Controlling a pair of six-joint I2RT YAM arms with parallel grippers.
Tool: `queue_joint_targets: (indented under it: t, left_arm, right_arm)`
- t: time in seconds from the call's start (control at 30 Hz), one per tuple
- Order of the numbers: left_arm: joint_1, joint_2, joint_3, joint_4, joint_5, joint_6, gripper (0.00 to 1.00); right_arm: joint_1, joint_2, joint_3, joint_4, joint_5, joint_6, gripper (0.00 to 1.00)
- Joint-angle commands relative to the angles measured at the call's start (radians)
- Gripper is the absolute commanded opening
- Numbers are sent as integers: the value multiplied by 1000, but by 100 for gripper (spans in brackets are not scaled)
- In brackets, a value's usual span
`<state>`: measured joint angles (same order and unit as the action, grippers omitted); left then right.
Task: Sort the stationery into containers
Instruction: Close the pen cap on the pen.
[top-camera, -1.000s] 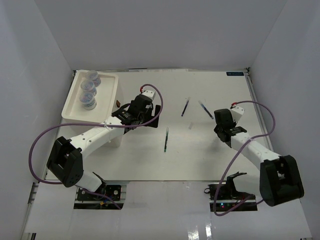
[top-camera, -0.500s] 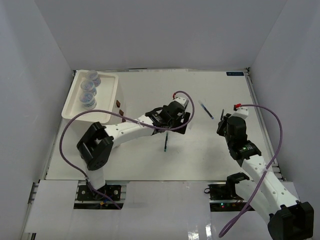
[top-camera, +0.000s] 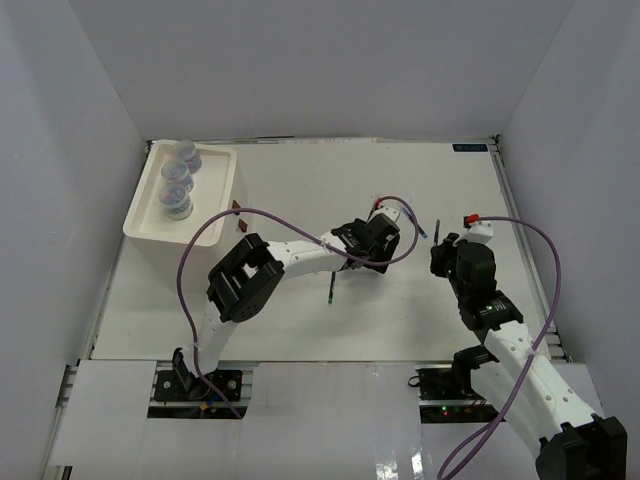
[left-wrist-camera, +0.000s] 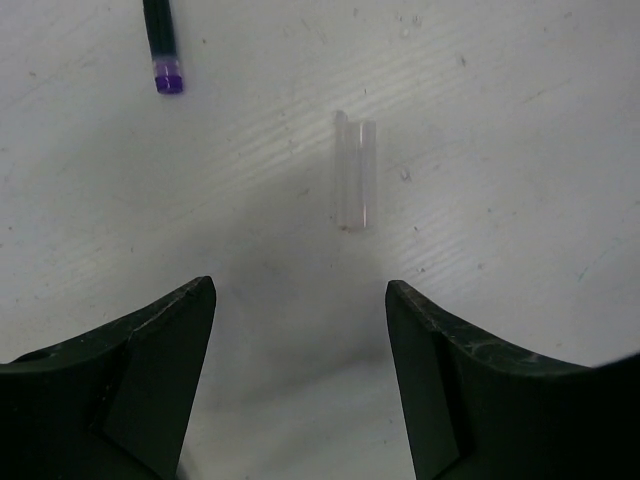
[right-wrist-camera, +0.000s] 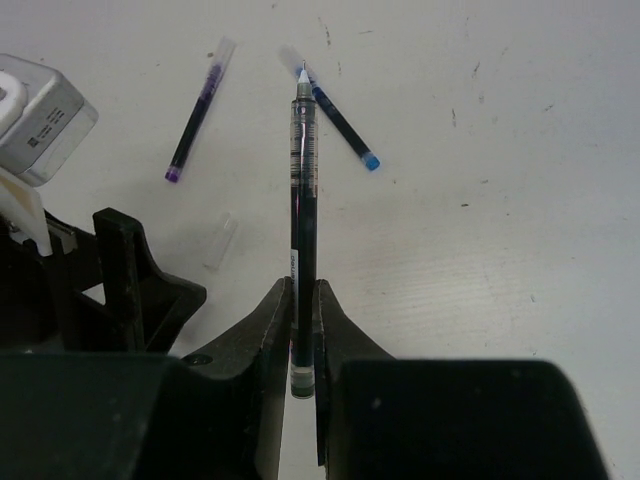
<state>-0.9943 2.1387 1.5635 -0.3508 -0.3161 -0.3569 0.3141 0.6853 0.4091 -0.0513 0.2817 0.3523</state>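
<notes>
Though lost in the overhead view, a clear pen cap (left-wrist-camera: 355, 170) lies just ahead of the open-jawed left gripper (left-wrist-camera: 300, 290); the right gripper (right-wrist-camera: 303, 300) clamps a dark pen (right-wrist-camera: 302, 200).

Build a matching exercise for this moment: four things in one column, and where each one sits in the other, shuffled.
Things
1. three jars
2. dark pen
3. clear tube
4. green pen

Places
A. lying on the table just ahead of the open left tool
B. inside the white tray
C. lying on the table on the near side of the left arm
D. clamped in the right tool

Pairs: 1-B, 2-D, 3-A, 4-C
</notes>
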Motion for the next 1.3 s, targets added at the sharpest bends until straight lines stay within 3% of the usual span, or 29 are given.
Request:
queue_joint_targets:
  t: [0.0, 0.27, 0.47, 0.63, 0.97, 1.13, 1.27]
  left_arm:
    - [-3, 13, 69, 29, -61, 12, 79]
    - [-6, 92, 132, 56, -26, 45, 73]
    - [-6, 105, 112, 111, 26, 165, 64]
    - [-6, 93, 69, 133, 90, 246, 46]
    - [17, -62, -169, 150, 231, 496, 24]
    - [26, -164, -324, 127, 311, 711, 25]
    - [37, -203, -372, 122, 301, 794, 36]
  right_arm:
    - [-4, -12, -7, 76, -10, -24, 8]
    - [-3, -24, -27, 82, -6, -23, 8]
    - [-4, -44, -32, 84, -1, -26, 8]
    - [-4, -41, -36, 80, -7, -21, 8]
    - [-3, -81, -43, 73, -26, -16, 8]
    - [-4, -84, -44, 71, -39, -10, 8]
    - [-3, -78, -44, 73, -49, -9, 8]
